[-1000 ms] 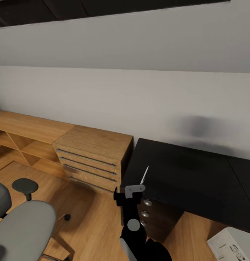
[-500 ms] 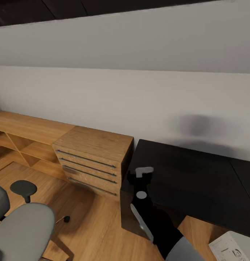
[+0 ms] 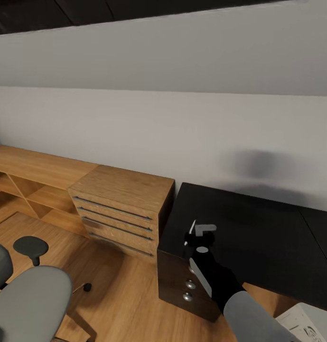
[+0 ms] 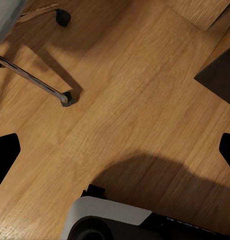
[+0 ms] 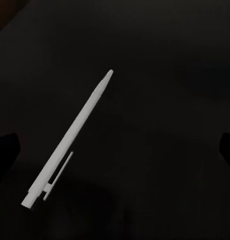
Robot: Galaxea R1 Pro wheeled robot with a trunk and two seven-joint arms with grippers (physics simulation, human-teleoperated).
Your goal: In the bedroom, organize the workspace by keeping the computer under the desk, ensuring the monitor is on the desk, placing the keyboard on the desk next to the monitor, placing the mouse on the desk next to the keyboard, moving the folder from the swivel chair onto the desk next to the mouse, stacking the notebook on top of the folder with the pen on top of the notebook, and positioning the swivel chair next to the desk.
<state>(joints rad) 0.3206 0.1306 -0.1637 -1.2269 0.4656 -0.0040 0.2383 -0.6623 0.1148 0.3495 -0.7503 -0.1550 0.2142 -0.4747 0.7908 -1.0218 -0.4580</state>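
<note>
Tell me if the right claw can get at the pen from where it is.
Probably yes: the right claw hangs open just above the pen, which lies alone on the desk with nothing between them.

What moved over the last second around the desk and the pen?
The right hand moved from the desk's front corner, over the drawer knobs, up over the desktop. It hangs open above the pen, which lies flat on the desktop with the fingers wide of it. The chair, wooden cabinet and desk kept their places.
</note>
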